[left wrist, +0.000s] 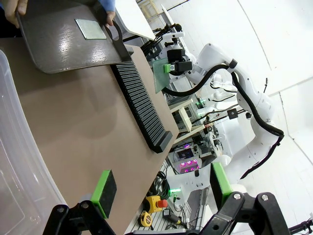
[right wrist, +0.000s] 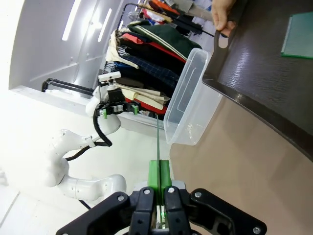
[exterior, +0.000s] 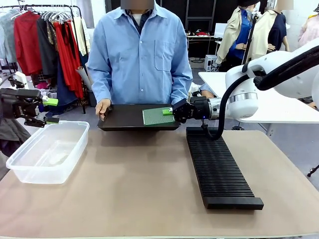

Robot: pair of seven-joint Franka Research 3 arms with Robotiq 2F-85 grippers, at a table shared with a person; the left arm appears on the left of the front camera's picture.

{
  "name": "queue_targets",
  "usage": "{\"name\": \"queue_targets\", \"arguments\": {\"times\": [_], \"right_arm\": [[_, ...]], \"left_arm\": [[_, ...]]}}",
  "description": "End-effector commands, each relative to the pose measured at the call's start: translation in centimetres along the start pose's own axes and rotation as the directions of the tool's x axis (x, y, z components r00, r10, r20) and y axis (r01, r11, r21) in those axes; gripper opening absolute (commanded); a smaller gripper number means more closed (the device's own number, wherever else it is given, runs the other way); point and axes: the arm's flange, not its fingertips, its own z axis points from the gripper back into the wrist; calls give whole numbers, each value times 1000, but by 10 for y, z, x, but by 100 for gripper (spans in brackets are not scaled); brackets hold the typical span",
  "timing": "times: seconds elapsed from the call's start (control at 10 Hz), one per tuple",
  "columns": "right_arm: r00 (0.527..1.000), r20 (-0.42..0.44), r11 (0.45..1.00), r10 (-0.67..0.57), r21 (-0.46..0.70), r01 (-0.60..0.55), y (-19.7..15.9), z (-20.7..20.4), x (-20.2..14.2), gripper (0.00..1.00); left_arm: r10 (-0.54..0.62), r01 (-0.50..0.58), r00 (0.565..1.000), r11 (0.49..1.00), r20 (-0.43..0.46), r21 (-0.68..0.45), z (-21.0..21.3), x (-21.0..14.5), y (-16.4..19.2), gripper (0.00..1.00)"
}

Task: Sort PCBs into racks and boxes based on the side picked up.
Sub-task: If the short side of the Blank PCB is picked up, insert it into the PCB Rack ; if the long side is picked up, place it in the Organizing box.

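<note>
right gripper [exterior: 168, 112] clenches a pcb [left wrist: 159, 76] above the tray [exterior: 124, 118]; left gripper [exterior: 50, 110] hangs released. pick seems done; next, probably swing to the rack [exterior: 219, 169] at five o'clock.

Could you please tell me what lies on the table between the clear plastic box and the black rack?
Nothing lies there: in the front view, the table between the clear box and the rack is bare tan surface.

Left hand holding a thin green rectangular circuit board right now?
No: in the left wrist view the left hand is open, green pads apart with nothing between them.
</note>
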Motion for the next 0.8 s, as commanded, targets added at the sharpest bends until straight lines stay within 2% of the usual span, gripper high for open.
{"name": "queue_targets", "arguments": {"times": [0.0, 0.3, 0.7], "right_arm": [[1000, 11, 999, 7, 46, -8, 12, 27, -1, 0], [999, -1, 998, 36, 61, -36, 21, 72, -1, 0], [982, 11, 981, 188, 42, -189, 25, 126, -16, 0]], "left_arm": [[1, -1, 1000, 1000, 2, 0, 1, 0, 0, 100], [1, -1, 1000, 1000, 2, 0, 1, 0, 0, 100], [1, -1, 1000, 1000, 2, 0, 1, 0, 0, 100]]}}
